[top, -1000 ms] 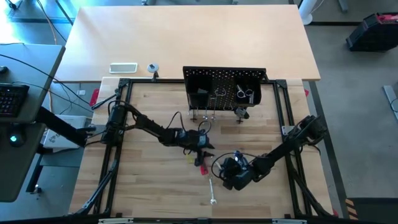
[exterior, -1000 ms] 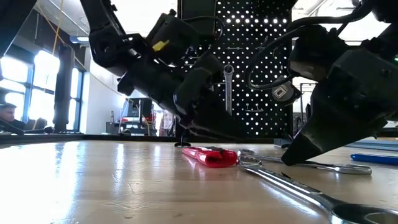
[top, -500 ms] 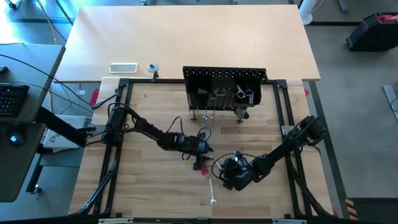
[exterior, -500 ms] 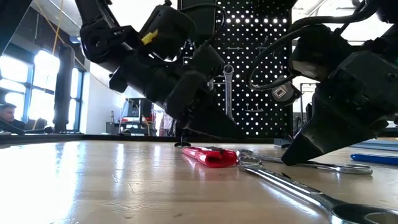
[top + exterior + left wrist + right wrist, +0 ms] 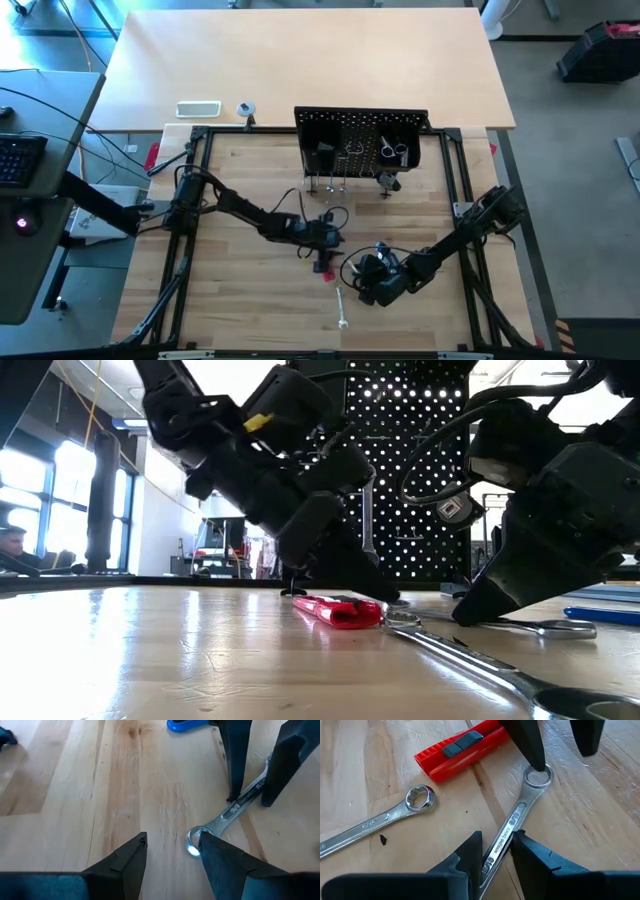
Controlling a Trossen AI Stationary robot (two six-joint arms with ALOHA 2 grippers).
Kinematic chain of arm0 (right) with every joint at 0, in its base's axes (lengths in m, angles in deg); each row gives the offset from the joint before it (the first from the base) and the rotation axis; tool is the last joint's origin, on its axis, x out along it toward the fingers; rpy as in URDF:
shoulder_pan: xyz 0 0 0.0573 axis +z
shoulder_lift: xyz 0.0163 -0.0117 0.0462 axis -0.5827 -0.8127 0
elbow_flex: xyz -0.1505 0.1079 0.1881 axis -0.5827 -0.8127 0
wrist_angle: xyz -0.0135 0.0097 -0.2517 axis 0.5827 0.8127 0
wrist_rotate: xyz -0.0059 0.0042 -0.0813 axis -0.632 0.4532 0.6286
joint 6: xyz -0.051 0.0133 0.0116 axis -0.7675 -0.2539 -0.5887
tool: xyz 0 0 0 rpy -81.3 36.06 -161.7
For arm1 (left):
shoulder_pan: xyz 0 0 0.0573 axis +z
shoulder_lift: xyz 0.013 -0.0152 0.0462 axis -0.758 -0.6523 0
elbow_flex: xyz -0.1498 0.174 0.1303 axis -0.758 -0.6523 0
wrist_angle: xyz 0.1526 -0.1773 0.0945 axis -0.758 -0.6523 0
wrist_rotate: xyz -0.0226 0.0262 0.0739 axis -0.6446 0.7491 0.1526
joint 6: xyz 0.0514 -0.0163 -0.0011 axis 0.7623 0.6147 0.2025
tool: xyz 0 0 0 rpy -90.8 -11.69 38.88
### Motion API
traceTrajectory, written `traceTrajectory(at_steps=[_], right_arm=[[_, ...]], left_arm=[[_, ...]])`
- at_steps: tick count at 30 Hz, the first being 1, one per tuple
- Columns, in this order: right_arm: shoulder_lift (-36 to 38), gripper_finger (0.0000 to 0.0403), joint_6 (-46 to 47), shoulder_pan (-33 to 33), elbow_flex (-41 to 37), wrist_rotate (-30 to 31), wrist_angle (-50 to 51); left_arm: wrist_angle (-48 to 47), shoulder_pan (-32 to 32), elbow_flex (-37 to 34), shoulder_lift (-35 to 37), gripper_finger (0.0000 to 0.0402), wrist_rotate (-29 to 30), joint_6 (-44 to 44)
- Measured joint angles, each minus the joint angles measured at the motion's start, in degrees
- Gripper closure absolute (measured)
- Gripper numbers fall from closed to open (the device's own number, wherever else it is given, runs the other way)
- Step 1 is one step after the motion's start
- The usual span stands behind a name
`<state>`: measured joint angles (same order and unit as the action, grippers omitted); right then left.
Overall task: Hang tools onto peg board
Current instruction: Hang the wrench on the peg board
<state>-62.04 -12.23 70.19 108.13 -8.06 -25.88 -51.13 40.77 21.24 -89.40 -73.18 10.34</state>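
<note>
Looking straight down, the high view shows the peg board (image 5: pixel 360 147) standing at the table's far side with a few tools already hanging on it, while both arms work low at mid-table; the left gripper (image 5: pixel 328 237) has come down slightly over the last second, and the right gripper (image 5: pixel 368 275) has not moved. From table height, the low view shows a red-handled tool (image 5: pixel 338 610) lying flat beside a long wrench (image 5: pixel 480 665), with the left arm's bulk now hanging lower over the red tool than it did a moment ago. In the left wrist view, the left gripper (image 5: pixel 172 851) has its fingers apart, one tip right at the ring end of a second wrench (image 5: pixel 235 813), holding nothing yet. In the right wrist view, the right gripper (image 5: pixel 496 849) straddles that wrench's shank (image 5: pixel 512 831), fingers close on either side; a firm grip cannot be confirmed. The lowering suggests a two-handed pick-up of this wrench is being set up, with hanging still ahead.
</note>
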Motion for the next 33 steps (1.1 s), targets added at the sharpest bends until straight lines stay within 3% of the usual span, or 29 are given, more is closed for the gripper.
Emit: traceTrajectory(at_steps=[5, 13, 20, 25, 33], right_arm=[[1.1, 0.0304, -1.3, -0.1, -0.1, -0.8, 0.3], [3.2, 0.0302, -1.7, 0.0, -0.1, -3.0, 1.9], [3.5, 0.0251, -0.7, 0.0, -0.1, -3.6, 1.7], [3.6, 0.0219, 2.7, -0.2, -0.1, -7.2, 2.2], [3.9, 0.0232, 9.0, -0.3, 0.2, -9.2, 5.8]], left_arm=[[-5.8, -0.2, 4.6, -3.5, 0.0228, -0.2, 0.1], [-5.7, -0.1, 5.2, -4.5, 0.0228, -1.2, -0.5], [-5.7, -0.1, 5.2, -4.5, 0.0228, -1.1, -0.5], [-5.7, -0.1, 5.1, -4.5, 0.0229, -1.1, -1.7], [-5.3, 0.0, 5.0, -4.5, 0.0247, -0.9, -2.4]])
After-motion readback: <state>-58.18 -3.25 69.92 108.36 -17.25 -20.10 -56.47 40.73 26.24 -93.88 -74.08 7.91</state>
